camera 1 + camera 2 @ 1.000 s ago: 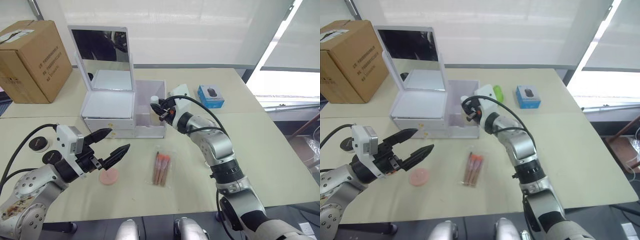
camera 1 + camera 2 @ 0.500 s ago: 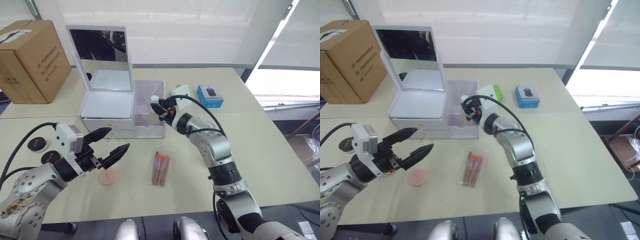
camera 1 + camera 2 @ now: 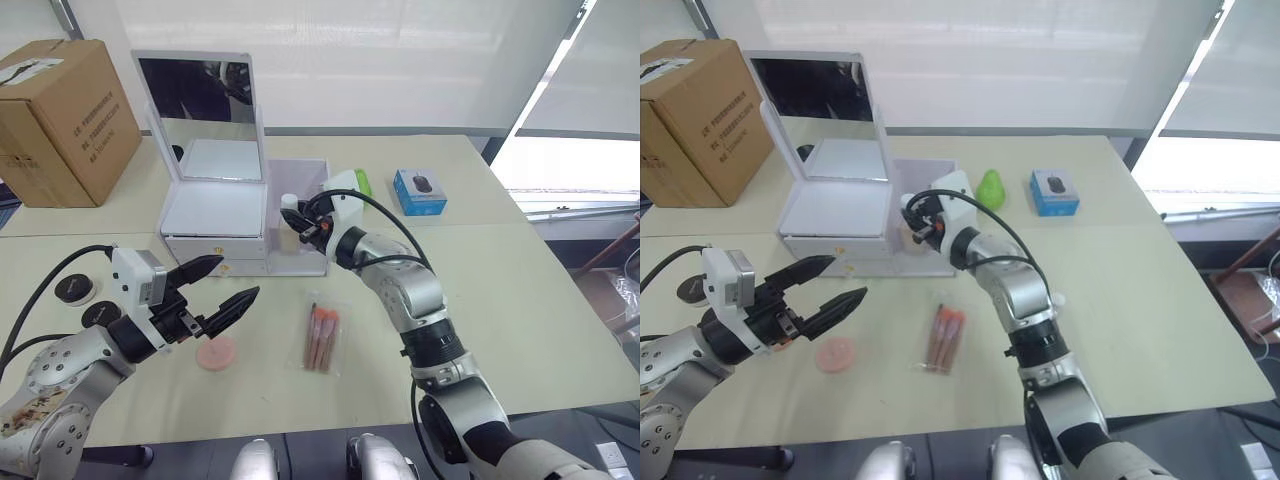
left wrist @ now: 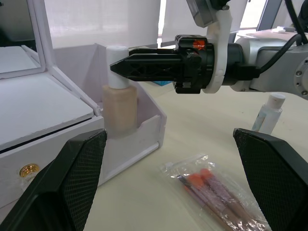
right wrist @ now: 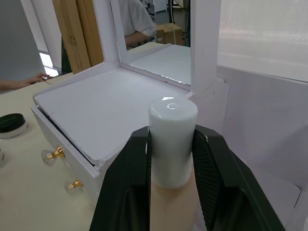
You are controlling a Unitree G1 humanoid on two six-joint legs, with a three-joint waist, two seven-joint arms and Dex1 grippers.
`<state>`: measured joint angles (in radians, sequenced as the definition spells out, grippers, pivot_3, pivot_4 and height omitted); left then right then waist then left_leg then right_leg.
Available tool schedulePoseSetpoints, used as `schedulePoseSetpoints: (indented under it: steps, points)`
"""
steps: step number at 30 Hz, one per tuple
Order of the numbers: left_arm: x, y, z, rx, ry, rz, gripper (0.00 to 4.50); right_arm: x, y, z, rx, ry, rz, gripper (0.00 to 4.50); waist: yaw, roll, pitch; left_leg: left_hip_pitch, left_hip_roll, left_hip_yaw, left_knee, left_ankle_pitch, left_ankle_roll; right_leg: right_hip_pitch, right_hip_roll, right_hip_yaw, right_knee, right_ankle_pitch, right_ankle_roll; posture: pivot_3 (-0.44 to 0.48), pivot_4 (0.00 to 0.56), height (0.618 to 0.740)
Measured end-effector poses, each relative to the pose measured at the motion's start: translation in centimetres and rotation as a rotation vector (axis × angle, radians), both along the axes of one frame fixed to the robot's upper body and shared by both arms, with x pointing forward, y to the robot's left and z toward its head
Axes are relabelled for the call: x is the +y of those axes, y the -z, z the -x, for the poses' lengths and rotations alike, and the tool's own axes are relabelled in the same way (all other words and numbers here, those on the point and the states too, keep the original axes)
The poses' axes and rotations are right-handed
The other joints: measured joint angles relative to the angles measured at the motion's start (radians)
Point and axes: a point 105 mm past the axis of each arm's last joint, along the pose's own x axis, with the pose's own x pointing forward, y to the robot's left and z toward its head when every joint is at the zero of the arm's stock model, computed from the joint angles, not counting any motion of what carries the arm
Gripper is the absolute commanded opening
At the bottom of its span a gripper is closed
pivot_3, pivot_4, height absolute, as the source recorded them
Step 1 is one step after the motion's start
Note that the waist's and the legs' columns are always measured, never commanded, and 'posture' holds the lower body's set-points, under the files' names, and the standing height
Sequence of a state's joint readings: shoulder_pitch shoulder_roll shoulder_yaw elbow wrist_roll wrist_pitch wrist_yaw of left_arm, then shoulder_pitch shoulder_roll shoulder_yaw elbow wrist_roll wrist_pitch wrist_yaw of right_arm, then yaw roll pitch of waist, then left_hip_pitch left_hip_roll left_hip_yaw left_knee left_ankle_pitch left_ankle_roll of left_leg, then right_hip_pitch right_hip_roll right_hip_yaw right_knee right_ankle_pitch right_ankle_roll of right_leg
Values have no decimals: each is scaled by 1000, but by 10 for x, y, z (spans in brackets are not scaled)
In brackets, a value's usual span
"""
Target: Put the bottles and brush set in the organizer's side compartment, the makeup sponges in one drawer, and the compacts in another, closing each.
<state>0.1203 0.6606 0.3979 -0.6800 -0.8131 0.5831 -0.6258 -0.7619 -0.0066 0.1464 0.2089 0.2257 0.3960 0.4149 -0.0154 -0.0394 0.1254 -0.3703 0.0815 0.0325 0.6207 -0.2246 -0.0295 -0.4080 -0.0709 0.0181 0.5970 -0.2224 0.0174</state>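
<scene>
A beige bottle (image 4: 118, 103) with a white cap (image 5: 172, 137) stands upright inside the white organizer's side compartment (image 3: 302, 262), close to the drawer block. My right gripper (image 3: 292, 218) is shut on the bottle, its fingers (image 5: 139, 159) clamping the cap. Above the table my left gripper (image 3: 237, 278) hangs open and empty, just over a pink makeup sponge (image 3: 218, 353). The bagged brush set (image 3: 322, 337) lies in front of the organizer. Two black compacts (image 3: 76, 290) lie at the left edge. A small clear bottle (image 4: 269, 113) stands right of my right arm. A green sponge (image 3: 989, 187) sits to the right of the organizer.
The organizer (image 3: 215, 212) has its mirror lid (image 3: 200, 95) raised and both drawers shut. A cardboard box (image 3: 60, 120) stands at the back left. Near the back right lies a blue box (image 3: 420, 192).
My right gripper has carried the beige bottle leftward inside the side compartment, toward the drawer block. The left arm has stayed where it was.
</scene>
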Motion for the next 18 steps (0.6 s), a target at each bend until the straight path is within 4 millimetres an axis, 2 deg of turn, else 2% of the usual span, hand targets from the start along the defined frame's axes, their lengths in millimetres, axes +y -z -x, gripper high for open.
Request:
schedulePoseSetpoints:
  steps: [3, 7, 12, 18]
  points:
    - [0, 0, 0, 1, 2, 2, 4500, -2, 0, -5, -8, 16, -8, 922, 1, 0, 0, 0, 0, 0, 0, 0, 0, 0, 0, 0, 0, 0, 0, 0, 150, 733]
    - [0, -1, 0, 3, 4, 3, 4500, -14, 10, -15, 30, 65, -6, 922, 1, 0, 1, -2, 0, 0, 0, 0, 0, -2, 0, 0, 0, 0, -1, 0, 150, 733]
    - [0, -1, 1, 3, 5, -3, 4500, -19, 13, -16, 24, 70, 25, 922, -2, 0, 1, -2, 1, 0, 0, 0, 0, -2, 1, 0, 0, 0, -1, 0, 150, 733]
    - [0, -1, 0, 5, 5, -3, 4500, -32, 38, -15, 62, 93, 99, 922, 1, 1, 1, -2, 0, 0, 0, 0, 0, -2, 0, 0, -1, 0, -1, 0, 150, 733]
